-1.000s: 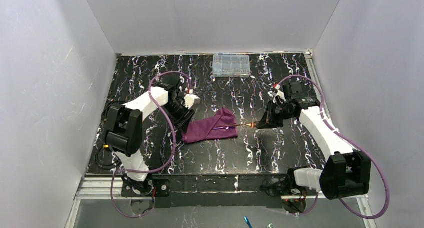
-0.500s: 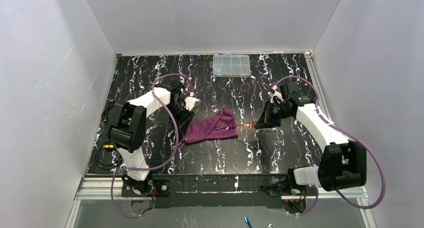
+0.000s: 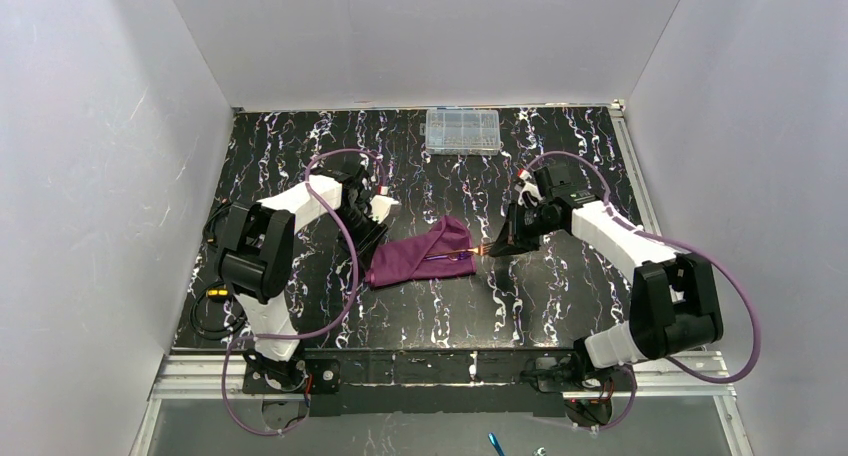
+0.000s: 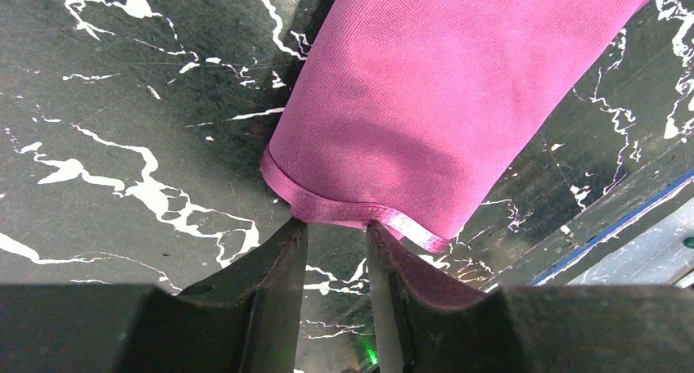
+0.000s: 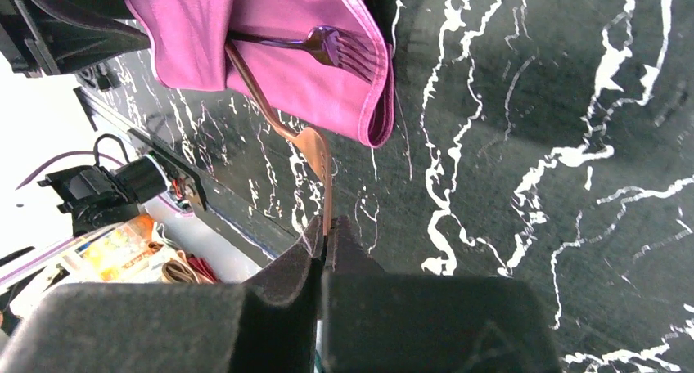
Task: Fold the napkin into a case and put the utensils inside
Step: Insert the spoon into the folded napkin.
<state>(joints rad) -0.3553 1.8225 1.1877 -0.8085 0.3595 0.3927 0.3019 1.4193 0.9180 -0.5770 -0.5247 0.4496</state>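
The plum-purple napkin (image 3: 420, 257) lies as a narrow folded case in the middle of the black marbled table. My left gripper (image 4: 335, 226) is at the case's left hemmed end (image 4: 352, 213). Its jaws stand a little apart, both tips touching the hem and bare table showing between them. My right gripper (image 5: 327, 230) is shut on the outer end of the copper-brown utensil (image 5: 315, 148), a fork whose handle runs into the case's open right end. The purple utensil (image 5: 327, 46) lies inside the opening with its tines sticking out.
A clear plastic compartment box (image 3: 462, 131) stands at the back of the table. Purple cables (image 3: 345, 266) loop beside both arms. The table's near edge and metal rail (image 3: 400, 366) lie just beyond the case in both wrist views.
My right arm has moved left, sliding the copper-brown utensil further into the case. My left gripper's jaws have narrowed at the case's left end.
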